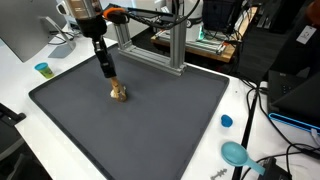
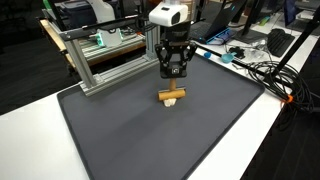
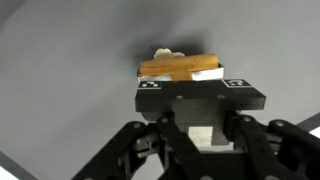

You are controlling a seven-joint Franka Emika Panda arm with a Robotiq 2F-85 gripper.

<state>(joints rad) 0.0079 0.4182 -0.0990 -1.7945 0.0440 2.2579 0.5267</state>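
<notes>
My gripper (image 2: 172, 74) holds a small wooden tool over the dark grey mat (image 2: 120, 140). In both exterior views the tool reaches down from between the fingers. In the wrist view a black bar with marker squares lies across the gripper (image 3: 200, 108), and a pale block shows between the drawn-in finger links. The tool's orange-brown cylindrical head, with a white lump beside it, sits right beyond that bar. The gripper touches the wood.
An aluminium frame (image 1: 160, 45) stands at the mat's far edge. A blue cap (image 1: 226, 121) and a teal scoop (image 1: 236, 154) lie on the white table beside the mat, a small teal cup (image 1: 42, 69) on the other side. Cables (image 2: 270, 75) and monitors (image 1: 25, 30) ring the table.
</notes>
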